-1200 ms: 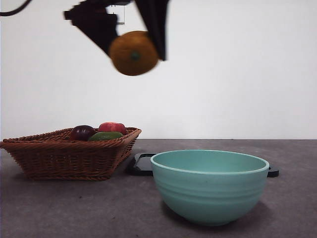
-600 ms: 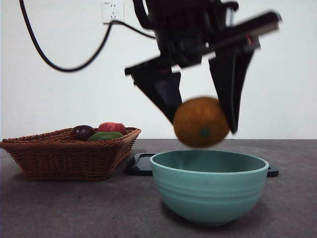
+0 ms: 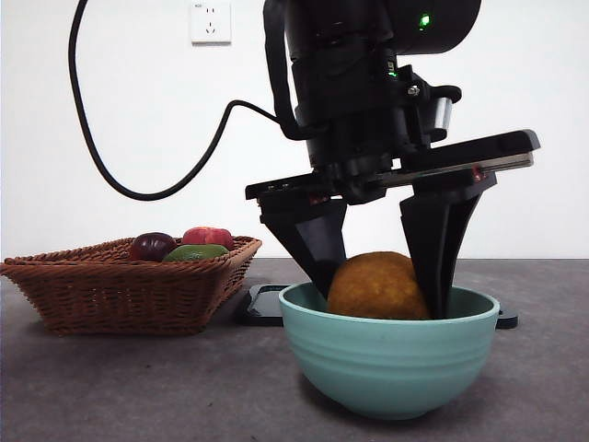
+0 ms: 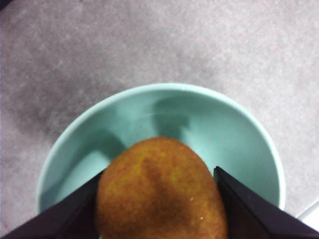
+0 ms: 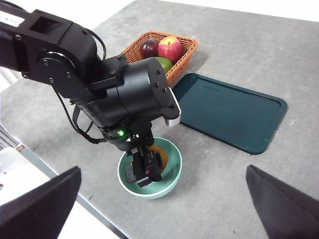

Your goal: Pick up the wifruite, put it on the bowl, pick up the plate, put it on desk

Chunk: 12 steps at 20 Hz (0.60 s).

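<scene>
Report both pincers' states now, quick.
Left pincer: shut on the fruit, inside the bowl.
Right pincer: open, holding nothing, high above the desk.

Left hand (image 3: 382, 293) apparently grips wifruite (image 3: 377, 287) inside bowl (image 3: 386, 354).

A plain white wall (image 3: 515, 83) stands behind the flat, matte grey-brown bench (image 3: 120, 387), meeting its far edge in a level line. High on the wall sits a white square power socket (image 3: 210, 20). The bench surface looks faintly mottled, and soft shadows lie on it. Light is even and diffuse. From above, the bench's near edge (image 5: 75, 191) shows a paler strip beyond it.
</scene>
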Each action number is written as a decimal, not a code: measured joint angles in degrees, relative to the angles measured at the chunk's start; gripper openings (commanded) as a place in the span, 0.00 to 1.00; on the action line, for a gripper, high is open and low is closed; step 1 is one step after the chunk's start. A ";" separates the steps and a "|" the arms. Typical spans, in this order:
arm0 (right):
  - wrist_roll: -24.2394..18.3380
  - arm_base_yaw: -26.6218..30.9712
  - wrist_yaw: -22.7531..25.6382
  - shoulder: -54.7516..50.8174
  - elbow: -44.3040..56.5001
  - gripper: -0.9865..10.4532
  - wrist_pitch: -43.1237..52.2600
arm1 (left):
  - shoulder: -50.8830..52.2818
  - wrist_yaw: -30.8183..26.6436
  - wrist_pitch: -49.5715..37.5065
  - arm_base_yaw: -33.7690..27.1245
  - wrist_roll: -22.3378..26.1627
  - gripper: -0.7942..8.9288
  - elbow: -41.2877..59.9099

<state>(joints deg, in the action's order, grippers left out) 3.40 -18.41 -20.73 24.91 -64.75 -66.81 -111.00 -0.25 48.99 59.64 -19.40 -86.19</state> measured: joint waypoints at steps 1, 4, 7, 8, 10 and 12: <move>0.00 0.00 0.02 0.02 0.00 0.62 0.00 | 0.00 0.00 -0.09 0.00 0.02 0.33 0.00; 0.00 0.00 0.02 0.00 0.00 0.62 -0.02 | -0.02 0.00 -0.11 0.02 0.26 0.33 0.00; 0.00 0.00 0.13 0.00 0.00 0.62 0.00 | -0.72 0.00 -0.20 0.02 0.42 0.33 0.00; -0.02 0.00 0.70 0.02 0.00 0.62 0.00 | -1.31 -0.02 -0.17 0.02 0.44 0.33 0.00; 0.00 0.00 1.27 0.02 0.00 0.62 0.00 | -2.73 0.00 0.15 0.02 0.72 0.33 0.00; 0.00 0.00 1.27 0.00 0.00 0.62 0.00 | -3.63 0.00 0.68 0.02 1.03 0.33 0.00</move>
<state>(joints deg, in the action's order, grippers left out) 3.40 -18.41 -19.46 24.91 -64.75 -66.81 -114.63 -0.25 49.67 59.66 -18.37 -86.19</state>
